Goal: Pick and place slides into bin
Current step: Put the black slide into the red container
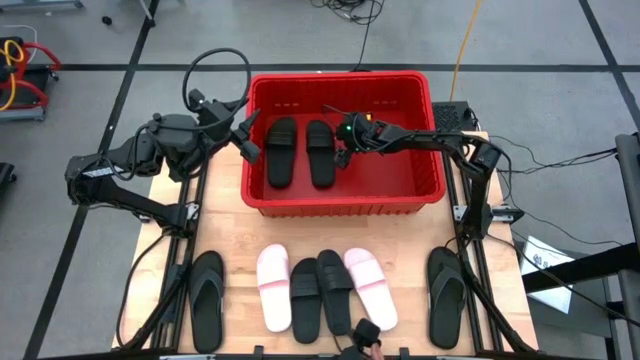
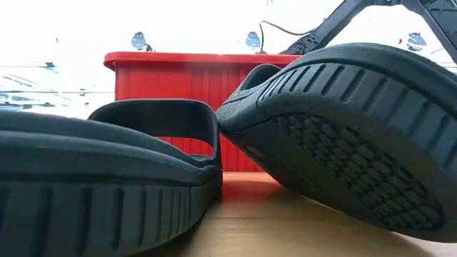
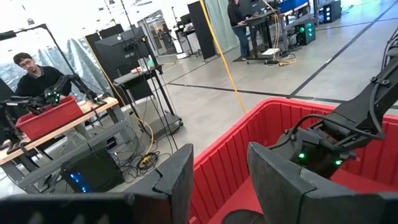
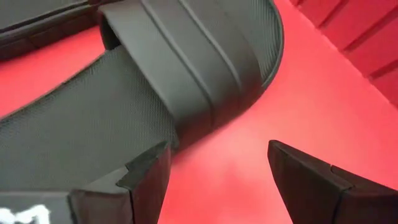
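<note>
Right gripper [image 1: 343,150], fingers spread and empty, hovers inside the bin [image 1: 345,199] at the 3 o'clock side of two black slides [image 1: 300,150] lying there; it should rise straight clear, while left gripper [image 1: 247,135], likewise spread empty, waits at the bin's 9 o'clock rim.

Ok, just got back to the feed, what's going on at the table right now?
Two black band slides already lie side by side in the red bin. The right gripper is down inside the bin beside the right-hand one, jaws open and holding nothing. The left gripper hovers at the bin's left rim, jaws open and empty. Six sandals wait on the table's front edge: a pink pair, two overlapping black band slides, and a black flip-flop at each end.
</note>
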You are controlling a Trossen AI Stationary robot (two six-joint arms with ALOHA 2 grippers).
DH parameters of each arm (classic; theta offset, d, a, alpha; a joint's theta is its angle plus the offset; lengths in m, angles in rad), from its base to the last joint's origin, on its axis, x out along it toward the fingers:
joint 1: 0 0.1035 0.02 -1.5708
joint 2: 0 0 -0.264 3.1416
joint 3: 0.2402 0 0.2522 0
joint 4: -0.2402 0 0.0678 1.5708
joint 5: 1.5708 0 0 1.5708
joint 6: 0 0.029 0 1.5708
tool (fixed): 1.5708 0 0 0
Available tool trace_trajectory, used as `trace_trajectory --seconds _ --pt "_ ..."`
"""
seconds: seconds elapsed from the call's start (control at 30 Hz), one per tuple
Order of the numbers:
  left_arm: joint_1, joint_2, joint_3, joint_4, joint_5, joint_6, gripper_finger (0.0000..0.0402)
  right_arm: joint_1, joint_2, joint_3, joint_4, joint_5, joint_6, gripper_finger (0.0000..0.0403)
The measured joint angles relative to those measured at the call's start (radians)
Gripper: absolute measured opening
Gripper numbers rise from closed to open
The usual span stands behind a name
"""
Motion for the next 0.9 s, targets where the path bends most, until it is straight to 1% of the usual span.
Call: trace_trajectory --seconds 0.13,0.27,0.37,0.43,0.5,0.63,0.8,0.9 --pt "0.000 0.000 0.000 0.000 0.000 0.000 0.0159 0.000 0.001 0.000 0.005 -0.033 0.000 0.0256" --pt "0.000 0.000 0.000 -0.001 0.000 -0.002 0.0159 0.002 0.018 -0.001 0.053 -0.076 0.020 0.0256" --pt "0.000 0.000 0.000 0.000 0.000 -0.003 0.0159 0.008 0.042 0.002 0.124 -0.080 0.033 0.0256" --pt "0.000 0.000 0.000 -0.001 0.000 -0.003 0.0159 0.008 0.045 -0.002 0.115 -0.080 0.040 0.0256" --pt "0.000 0.000 0.000 -0.001 0.000 -0.005 0.0159 0.012 0.059 0.000 0.152 -0.082 0.043 0.0256" --pt "0.000 0.000 0.000 0.000 0.000 -0.004 0.0159 0.012 0.061 0.000 0.203 -0.133 0.092 0.0256" --pt "0.000 0.000 0.000 -0.001 0.000 -0.006 0.0159 0.016 0.061 0.000 0.272 -0.157 0.136 0.0256" --pt "0.000 0.000 0.000 0.000 0.000 -0.006 0.0159 0.016 0.061 0.000 0.288 -0.153 0.139 0.0256"
